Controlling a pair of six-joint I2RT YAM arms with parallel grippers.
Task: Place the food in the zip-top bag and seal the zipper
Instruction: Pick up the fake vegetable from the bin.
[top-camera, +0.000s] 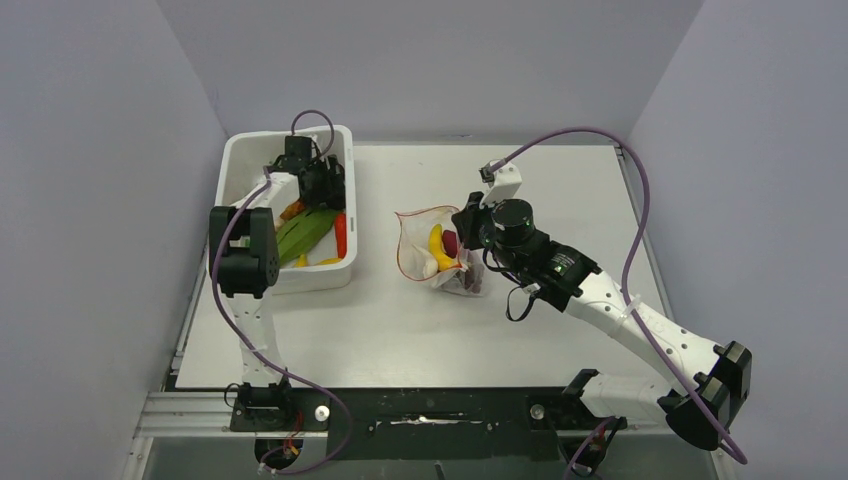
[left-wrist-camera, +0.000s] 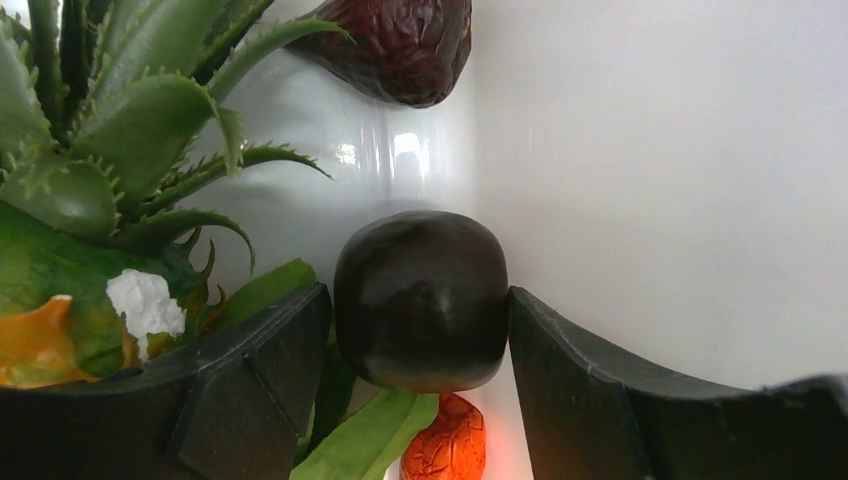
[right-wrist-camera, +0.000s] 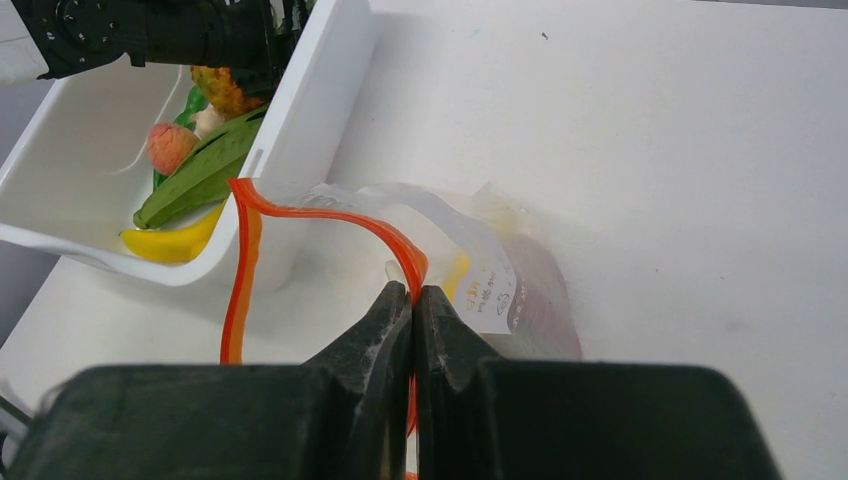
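My left gripper (top-camera: 320, 186) is down inside the white tub (top-camera: 238, 150), its fingers still part open on both sides of a dark purple round fruit (left-wrist-camera: 420, 300). Around it lie a pineapple (left-wrist-camera: 90, 140), a green pod (left-wrist-camera: 365, 440), an orange-red wrinkled fruit (left-wrist-camera: 447, 448) and a dark red wrinkled fruit (left-wrist-camera: 400, 45). My right gripper (right-wrist-camera: 412, 292) is shut on the red-orange zipper (right-wrist-camera: 330, 215) of the clear zip-top bag (top-camera: 432, 268) and holds its mouth open toward the tub. A yellow banana (top-camera: 437, 246) and dark purple food sit inside the bag.
The tub stands at the back left and also holds a red chili (top-camera: 341, 235), a second banana (right-wrist-camera: 175, 243) and a pink round fruit (right-wrist-camera: 172, 147). Purple cables loop over both arms. Grey walls close in the table's sides.
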